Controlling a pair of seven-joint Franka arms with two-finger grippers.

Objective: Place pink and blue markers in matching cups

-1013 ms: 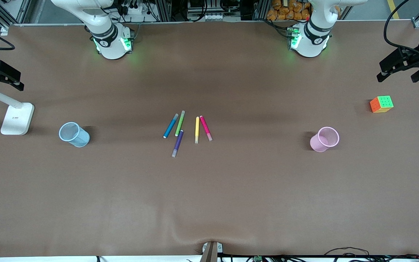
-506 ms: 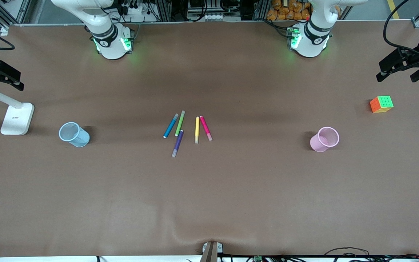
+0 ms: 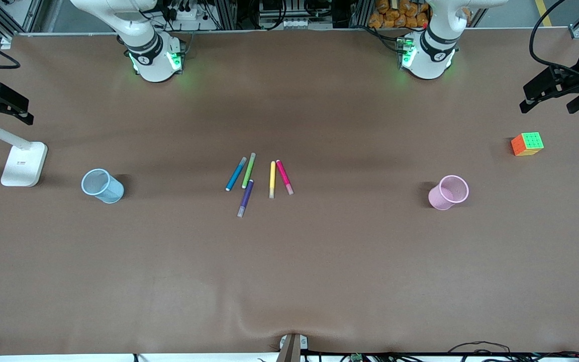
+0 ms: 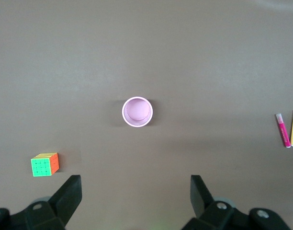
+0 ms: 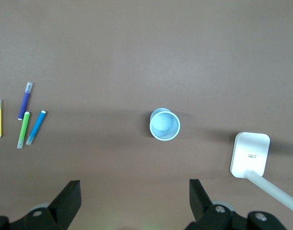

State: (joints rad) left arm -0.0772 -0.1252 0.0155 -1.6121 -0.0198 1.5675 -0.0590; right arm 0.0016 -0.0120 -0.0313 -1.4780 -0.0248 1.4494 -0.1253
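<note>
We are holding the left gripper [image 4: 135, 199] and right gripper [image 5: 134, 199] wide open, empty, aloft: pink marker [image 3: 284, 177] and blue marker [image 3: 235, 174] lying mid-table between pink cup [image 3: 449, 192] and blue cup [image 3: 102, 186].

brown-covered table [image 3: 319, 271], white lamp base [image 3: 23, 163] toward the right arm's end, metal frames along the top edge

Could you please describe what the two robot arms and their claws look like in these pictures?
Both arms are glossy white with rounded shells, black joint rings carrying small white markings, and green lights glowing at their bases. The left claw and right claw each have two black, wedge-shaped fingers on a black body with round silvery fittings. Black cables trail near the bases.
</note>
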